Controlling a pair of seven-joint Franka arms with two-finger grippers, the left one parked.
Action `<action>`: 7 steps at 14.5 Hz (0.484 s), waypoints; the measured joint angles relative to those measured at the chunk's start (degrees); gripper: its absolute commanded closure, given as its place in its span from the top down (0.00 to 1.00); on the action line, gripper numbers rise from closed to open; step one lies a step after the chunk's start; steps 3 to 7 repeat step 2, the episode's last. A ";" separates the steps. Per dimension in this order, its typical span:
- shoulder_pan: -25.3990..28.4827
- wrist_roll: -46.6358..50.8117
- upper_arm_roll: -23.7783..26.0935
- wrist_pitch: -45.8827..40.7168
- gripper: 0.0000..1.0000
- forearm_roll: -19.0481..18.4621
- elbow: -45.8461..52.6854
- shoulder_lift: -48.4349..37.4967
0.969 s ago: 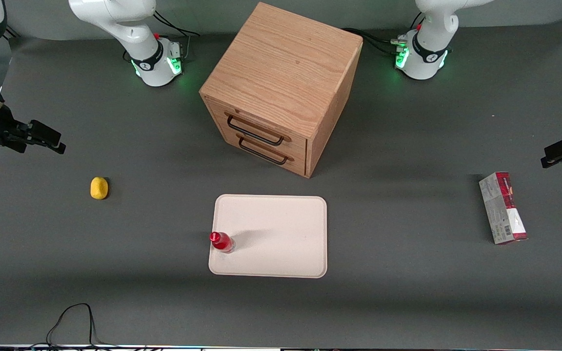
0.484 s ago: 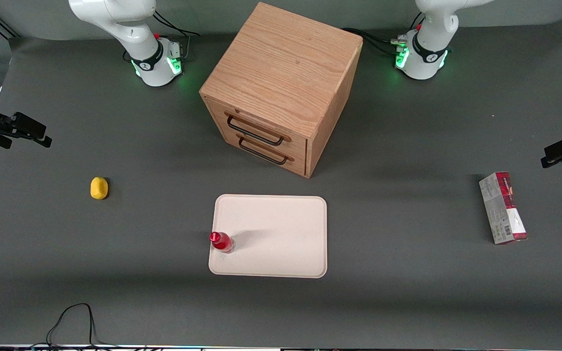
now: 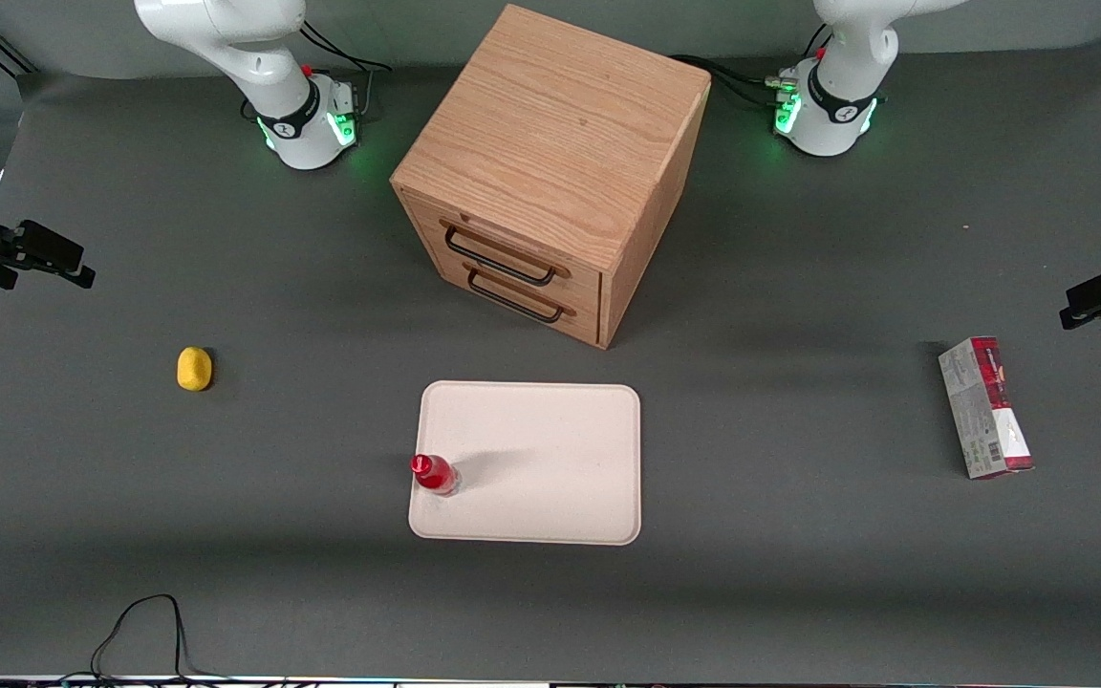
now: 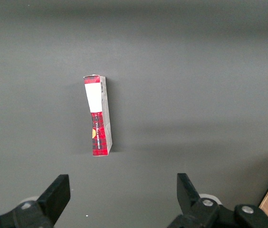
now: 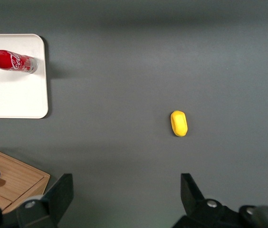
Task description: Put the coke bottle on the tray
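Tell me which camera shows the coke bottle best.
The right wrist view: the coke bottle shows side-on, logo readable, on the tray. The front view sees it upright from above. The left wrist view misses it. The gripper is open above the table.

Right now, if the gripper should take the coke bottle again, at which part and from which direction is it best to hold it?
Probably at the body below the cap, coming from above. The coke bottle stands upright on the tray, near the edge toward the working arm's end, with nothing beside it. The gripper is open, away toward that end of the table.
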 measured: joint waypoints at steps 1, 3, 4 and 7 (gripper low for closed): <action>-0.03 0.00 -0.07 -0.33 1.00 0.00 0.00 0.00; -0.02 0.00 -0.07 -0.50 1.00 0.00 -0.01 0.00; -0.02 0.00 -0.07 -0.50 1.00 0.00 -0.01 0.00; -0.02 0.00 -0.07 -0.50 1.00 0.00 -0.01 0.00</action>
